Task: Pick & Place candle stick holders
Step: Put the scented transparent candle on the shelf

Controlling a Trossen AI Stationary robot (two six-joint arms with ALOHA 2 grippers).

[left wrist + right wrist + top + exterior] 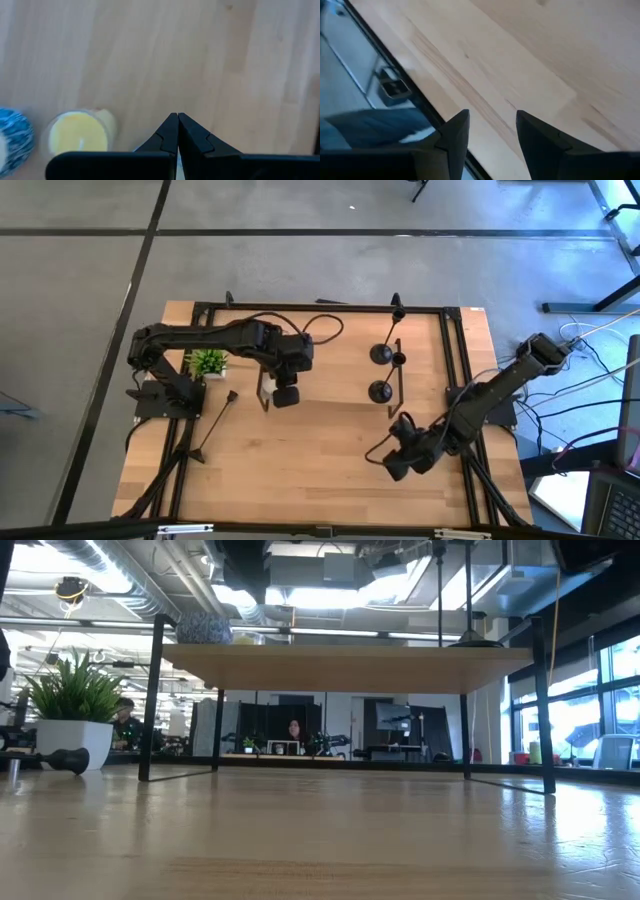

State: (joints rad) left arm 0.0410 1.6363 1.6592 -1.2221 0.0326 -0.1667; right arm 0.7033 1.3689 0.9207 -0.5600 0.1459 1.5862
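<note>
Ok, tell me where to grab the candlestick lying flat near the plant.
Take the candlestick by its thin stem, mid-length, coming straight down with jaws across it. It lies flat and slanted on the table, stem fully exposed.

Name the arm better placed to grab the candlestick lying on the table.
Left. The lying candlestick is on the left side, close below the left gripper, whose fingers are shut. The right gripper, open, sits far across near the right front edge.
</note>
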